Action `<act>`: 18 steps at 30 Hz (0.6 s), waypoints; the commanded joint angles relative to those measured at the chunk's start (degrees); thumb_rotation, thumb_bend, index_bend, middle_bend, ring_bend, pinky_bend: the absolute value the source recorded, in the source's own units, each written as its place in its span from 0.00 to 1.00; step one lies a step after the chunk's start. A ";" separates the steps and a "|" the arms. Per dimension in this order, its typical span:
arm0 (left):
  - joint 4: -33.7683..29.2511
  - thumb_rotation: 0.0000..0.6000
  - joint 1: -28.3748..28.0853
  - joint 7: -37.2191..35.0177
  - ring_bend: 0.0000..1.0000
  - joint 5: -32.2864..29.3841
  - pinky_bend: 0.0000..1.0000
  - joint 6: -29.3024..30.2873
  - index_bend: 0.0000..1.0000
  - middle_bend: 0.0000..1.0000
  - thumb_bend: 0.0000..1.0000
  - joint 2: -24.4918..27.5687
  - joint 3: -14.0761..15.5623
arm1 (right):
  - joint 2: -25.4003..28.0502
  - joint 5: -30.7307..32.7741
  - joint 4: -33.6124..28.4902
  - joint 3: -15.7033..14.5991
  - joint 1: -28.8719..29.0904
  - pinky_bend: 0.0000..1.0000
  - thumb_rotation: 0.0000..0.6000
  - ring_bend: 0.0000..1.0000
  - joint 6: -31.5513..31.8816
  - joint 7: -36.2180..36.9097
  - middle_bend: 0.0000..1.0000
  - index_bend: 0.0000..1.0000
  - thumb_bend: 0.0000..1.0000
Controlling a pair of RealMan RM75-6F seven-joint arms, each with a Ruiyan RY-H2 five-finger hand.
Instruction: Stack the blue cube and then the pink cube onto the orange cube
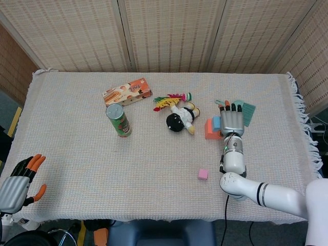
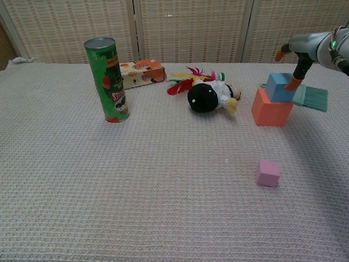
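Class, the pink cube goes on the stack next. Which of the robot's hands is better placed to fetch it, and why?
The right hand, probably. It hovers at the blue cube on the orange cube, and the pink cube lies close beside its forearm. The left hand sits off the table's far left corner.

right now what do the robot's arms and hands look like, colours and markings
Both hands are grey metallic shells with black fingers tipped in orange. The right hand sits on a glossy white rounded arm with a black band near the elbow, a small green light at the wrist and a thin black cable. Only the left hand itself shows, not its arm.
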 commanded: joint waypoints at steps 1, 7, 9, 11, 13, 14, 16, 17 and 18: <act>-0.03 1.00 -0.01 0.01 0.00 0.01 0.09 0.02 0.00 0.00 0.42 0.01 -0.01 | 0.42 -0.25 -0.53 0.09 -0.17 0.00 1.00 0.00 -0.08 0.30 0.00 0.07 0.18; -0.16 1.00 0.13 0.15 0.00 0.23 0.09 0.38 0.00 0.00 0.42 0.04 0.03 | 4.52 -6.29 -8.38 -0.74 -2.54 0.00 1.00 0.00 0.81 3.77 0.00 0.07 0.18; -0.24 1.00 0.21 0.29 0.00 0.17 0.09 0.53 0.00 0.00 0.42 0.05 0.00 | 7.17 -10.78 -13.73 -2.08 -4.45 0.00 1.00 0.00 1.28 5.80 0.00 0.07 0.18; -0.40 1.00 0.29 0.43 0.00 0.22 0.09 0.67 0.00 0.00 0.42 0.06 0.03 | 10.54 -16.89 -20.16 -4.39 -6.96 0.00 1.00 0.00 2.16 7.79 0.00 0.07 0.18; -0.58 1.00 0.38 0.63 0.00 0.44 0.09 0.89 0.00 0.00 0.42 0.10 0.10 | 14.27 -23.82 -26.66 -7.37 -10.03 0.00 1.00 0.00 3.60 9.72 0.00 0.07 0.18; -0.67 1.00 0.41 0.69 0.00 0.57 0.09 0.98 0.00 0.00 0.42 0.11 0.14 | 15.74 -26.81 -28.95 -8.70 -11.34 0.01 1.00 0.00 4.29 10.45 0.01 0.07 0.18; -0.79 1.00 0.47 0.76 0.00 0.90 0.10 1.16 0.00 0.00 0.42 0.11 0.26 | 19.00 -33.55 -33.25 -11.86 -14.25 0.16 1.00 0.05 5.95 11.64 0.07 0.08 0.18; -0.81 1.00 0.48 0.76 0.00 0.95 0.10 1.19 0.00 0.00 0.42 0.10 0.28 | 19.39 -34.57 -33.73 -12.26 -14.67 0.28 1.00 0.12 6.23 11.85 0.13 0.10 0.18; -0.82 1.00 0.49 0.75 0.00 0.97 0.10 1.20 0.00 0.00 0.42 0.11 0.29 | 19.67 -35.39 -34.02 -12.58 -15.00 0.40 1.00 0.21 6.39 12.09 0.20 0.12 0.18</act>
